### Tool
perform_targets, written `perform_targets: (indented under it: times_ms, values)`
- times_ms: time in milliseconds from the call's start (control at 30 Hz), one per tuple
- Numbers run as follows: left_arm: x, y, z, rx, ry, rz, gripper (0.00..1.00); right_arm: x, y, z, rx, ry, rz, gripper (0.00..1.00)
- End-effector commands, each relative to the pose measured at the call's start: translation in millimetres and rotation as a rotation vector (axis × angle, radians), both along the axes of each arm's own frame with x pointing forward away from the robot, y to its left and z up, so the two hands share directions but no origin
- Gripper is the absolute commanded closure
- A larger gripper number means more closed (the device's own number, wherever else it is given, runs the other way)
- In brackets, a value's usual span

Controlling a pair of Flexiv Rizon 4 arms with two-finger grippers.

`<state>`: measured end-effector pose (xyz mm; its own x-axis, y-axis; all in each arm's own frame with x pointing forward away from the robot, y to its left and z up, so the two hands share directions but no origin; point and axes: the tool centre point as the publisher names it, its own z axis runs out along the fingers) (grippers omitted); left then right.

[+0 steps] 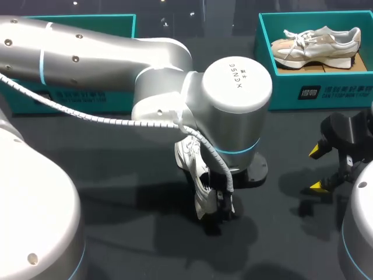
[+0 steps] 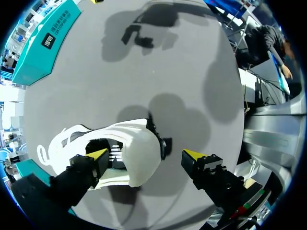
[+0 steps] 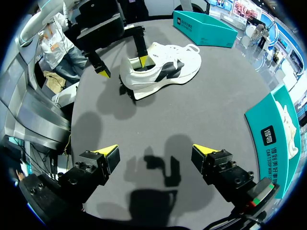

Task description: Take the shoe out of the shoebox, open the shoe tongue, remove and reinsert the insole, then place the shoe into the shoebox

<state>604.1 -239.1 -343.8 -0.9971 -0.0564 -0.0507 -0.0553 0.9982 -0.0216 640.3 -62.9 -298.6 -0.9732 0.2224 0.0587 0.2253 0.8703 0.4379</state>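
Observation:
A white shoe (image 1: 191, 157) with black side marks stands on the dark table, mostly hidden under my left arm in the head view. My left gripper (image 2: 146, 154) is open over its heel. One yellow-tipped finger (image 2: 98, 154) dips into the shoe's (image 2: 136, 158) opening and the other stands clear behind the heel. The right wrist view shows the same shoe (image 3: 163, 69) ahead with the left gripper (image 3: 123, 66) at its heel. My right gripper (image 3: 154, 149) hangs open and empty above bare table, at the right (image 1: 317, 169) in the head view.
A teal shoebox (image 1: 280, 87) at the back right holds a second, beige-and-white shoe (image 1: 315, 45). Another teal box (image 1: 70, 96) stands at the back left, partly behind my left arm. The tabletop between the two grippers is bare.

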Motion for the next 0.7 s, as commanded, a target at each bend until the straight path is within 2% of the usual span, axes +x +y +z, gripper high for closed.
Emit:
perform_targets:
  times_ms: [33,133,367,700]
  values:
    - [-1.6,-3.9,-11.3,0.000,-0.001,0.015,0.00,-2.1,-0.1,-0.2,-0.002,-0.003,-0.002,0.00]
    - [-0.8,-4.6,-16.1,-0.003,-0.002,0.024,0.00,-2.1,-0.1,-0.2,-0.002,-0.003,-0.002,0.00]
    - [-0.1,-4.5,-24.8,-0.007,-0.001,0.046,0.11,-2.1,-0.1,-0.2,-0.002,-0.003,-0.002,0.00]
    - [-1.3,-2.6,-34.0,-0.011,0.009,0.062,0.21,-2.1,-0.1,-0.2,-0.002,-0.003,-0.002,0.00]
